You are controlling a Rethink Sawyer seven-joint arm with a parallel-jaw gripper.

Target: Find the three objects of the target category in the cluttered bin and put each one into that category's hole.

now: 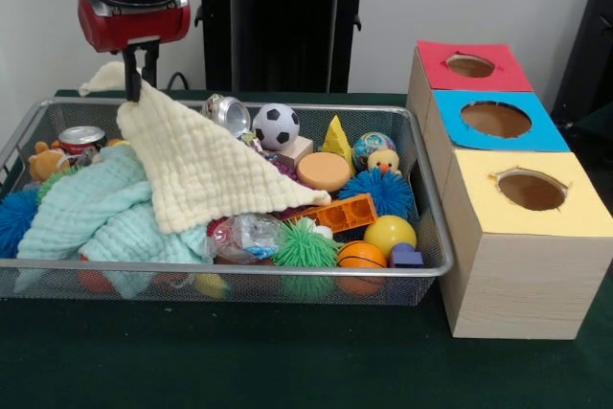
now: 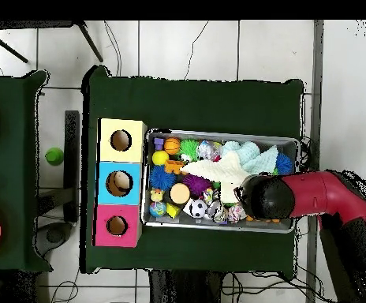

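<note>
Gripper is pinching one corner of the cream muslin cloth in the front view, holding it up over the bin's far left part while the rest is draping across the toys. The mint green cloth is lying beneath it. The hole in the blue-topped box is showing only bare wood, so no deposit is judged complete.

Overhead, the arm is covering the gripper; jaws are hidden there. The bin is standing just beside the three boxes, the hole again looking empty. All three placements appear outstanding.
</note>
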